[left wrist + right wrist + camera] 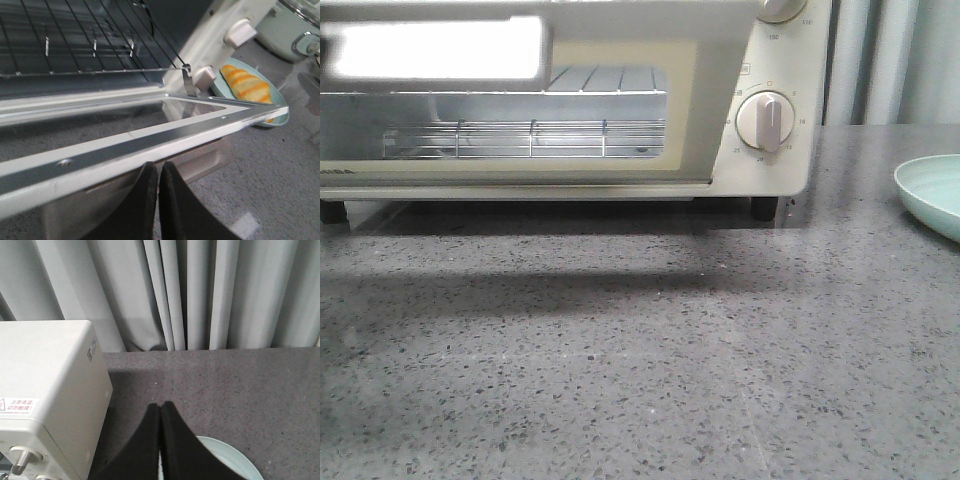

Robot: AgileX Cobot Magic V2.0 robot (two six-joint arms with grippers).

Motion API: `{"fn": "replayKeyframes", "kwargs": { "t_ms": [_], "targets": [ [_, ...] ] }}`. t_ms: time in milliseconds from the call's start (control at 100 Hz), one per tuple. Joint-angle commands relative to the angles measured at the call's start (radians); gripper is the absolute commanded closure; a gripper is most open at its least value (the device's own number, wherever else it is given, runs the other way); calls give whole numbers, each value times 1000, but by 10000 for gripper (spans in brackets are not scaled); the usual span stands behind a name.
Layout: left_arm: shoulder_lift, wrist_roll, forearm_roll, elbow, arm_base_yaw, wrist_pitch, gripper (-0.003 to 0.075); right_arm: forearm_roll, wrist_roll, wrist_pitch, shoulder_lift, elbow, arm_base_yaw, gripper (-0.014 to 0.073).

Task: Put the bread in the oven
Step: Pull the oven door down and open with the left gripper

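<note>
On the plate (280, 120), glossy orange cream-striped bread (247, 85).

Oven (570, 100) mouth partly open, rack (75, 55) bare, door still partly blocking entry. Partly lowered door (150, 145) juts out over the countertop (620, 380) in front. Plate (932, 192) sits right of oven; curtain (200, 290) closes off behind.

One oven (760, 60), one bread (247, 85), one pale green plate (932, 192), two dials (766, 121), two grippers (159, 172).
</note>
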State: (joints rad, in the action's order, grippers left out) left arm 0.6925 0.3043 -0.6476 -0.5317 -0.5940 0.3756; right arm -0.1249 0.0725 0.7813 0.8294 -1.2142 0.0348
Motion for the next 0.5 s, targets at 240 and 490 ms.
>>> {"fn": "replayKeyframes", "kwargs": {
  "t_ms": [240,490],
  "targets": [
    [-150,-3,-64,-23,-49,-41,741,57,9,7,198,-113,-2,669],
    [-204,-3,-46,-27,-49,-50,741,125,4,281,424,-246,-2,569]
  ]
}}
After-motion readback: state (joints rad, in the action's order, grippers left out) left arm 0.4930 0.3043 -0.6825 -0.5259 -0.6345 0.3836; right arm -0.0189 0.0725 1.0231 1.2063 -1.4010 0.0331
